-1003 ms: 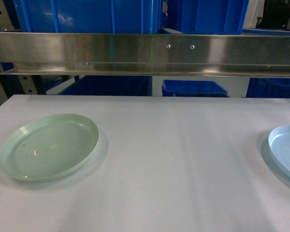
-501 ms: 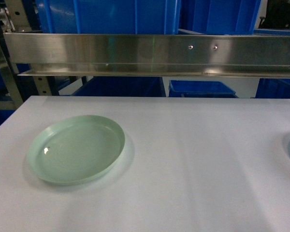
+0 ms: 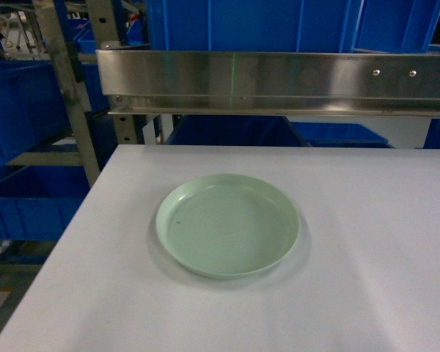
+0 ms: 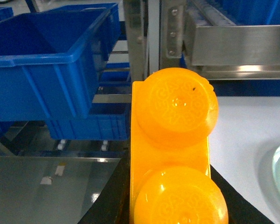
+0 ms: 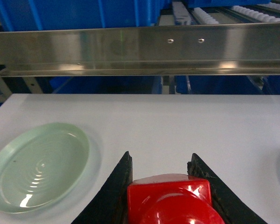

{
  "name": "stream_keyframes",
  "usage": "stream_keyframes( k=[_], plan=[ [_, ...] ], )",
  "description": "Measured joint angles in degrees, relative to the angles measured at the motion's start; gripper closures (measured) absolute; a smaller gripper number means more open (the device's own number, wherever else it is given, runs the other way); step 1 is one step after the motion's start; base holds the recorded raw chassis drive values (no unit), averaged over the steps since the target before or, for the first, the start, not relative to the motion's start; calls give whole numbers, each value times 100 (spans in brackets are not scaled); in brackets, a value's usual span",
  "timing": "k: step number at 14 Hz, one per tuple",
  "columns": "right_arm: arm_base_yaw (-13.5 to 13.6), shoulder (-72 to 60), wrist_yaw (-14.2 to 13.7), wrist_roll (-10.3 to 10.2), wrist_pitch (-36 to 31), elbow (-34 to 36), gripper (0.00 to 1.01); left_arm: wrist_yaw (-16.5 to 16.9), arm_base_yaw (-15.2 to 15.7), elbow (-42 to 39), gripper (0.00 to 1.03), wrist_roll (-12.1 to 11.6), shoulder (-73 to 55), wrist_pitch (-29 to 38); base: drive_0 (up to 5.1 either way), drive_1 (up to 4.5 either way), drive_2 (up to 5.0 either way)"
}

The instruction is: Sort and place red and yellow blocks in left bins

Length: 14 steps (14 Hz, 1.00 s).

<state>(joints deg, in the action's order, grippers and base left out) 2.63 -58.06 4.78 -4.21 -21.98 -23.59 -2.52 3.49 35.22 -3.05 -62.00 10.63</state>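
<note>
A warehouse-style sorting station: deep blue plastic crates fill metal racking, a stainless-steel rail and roller conveyor run behind a white worktable on a bare concrete floor.

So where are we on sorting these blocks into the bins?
Picking looks done: the left gripper holds the yellow block and the right gripper holds the red block. The green plate is bare. Nothing is binned yet; the blue crate shows ahead to the left, so both drops remain.
</note>
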Motion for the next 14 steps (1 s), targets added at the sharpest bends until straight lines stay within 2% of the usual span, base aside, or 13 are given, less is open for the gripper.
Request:
stream_keyframes(
  k=[14],
  plan=[
    [0,2,2,0,7,0,73,-7,11,-4,77,0,0,9,-497,226,259]
  ],
)
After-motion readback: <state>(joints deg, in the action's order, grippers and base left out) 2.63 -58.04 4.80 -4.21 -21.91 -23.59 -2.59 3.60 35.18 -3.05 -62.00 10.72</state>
